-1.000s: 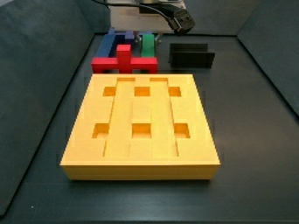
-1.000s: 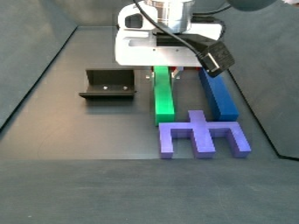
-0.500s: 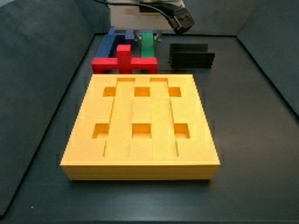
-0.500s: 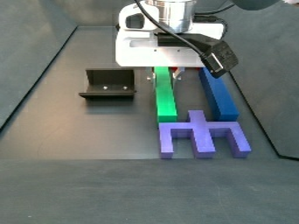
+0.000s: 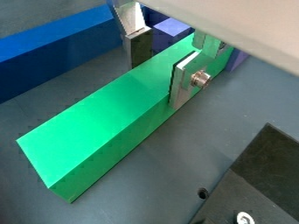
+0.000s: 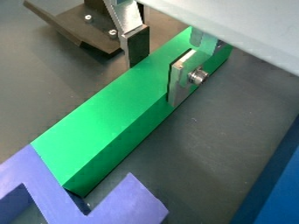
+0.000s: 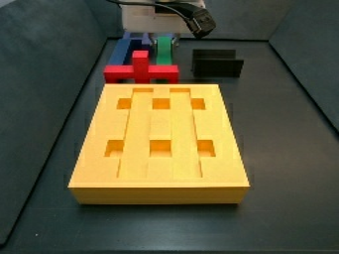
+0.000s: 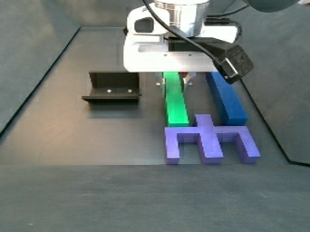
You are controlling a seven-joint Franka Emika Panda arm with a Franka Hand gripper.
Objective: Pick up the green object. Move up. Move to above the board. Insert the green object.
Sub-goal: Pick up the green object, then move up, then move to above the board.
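Since the earlier frames the hand (image 8: 179, 80) is shifting a little and the green object (image 8: 177, 100) now appears slightly shifted with it. In both wrist views the fingers (image 5: 187, 77) are standing on the two long sides of the green object (image 6: 128, 120), narrowed onto it, so the hand seems to be holding it across its long axis. The board (image 7: 161, 144) is lying well apart on the surface, in front of the red cross-shaped block (image 7: 141, 67).

The green object (image 8: 176, 96), a long plain bar, lies near the worktop's far edge, clamped by the end effector (image 8: 175, 80). The board (image 7: 161, 142), yellow-orange with six square holes, lies flat mid-worktop.
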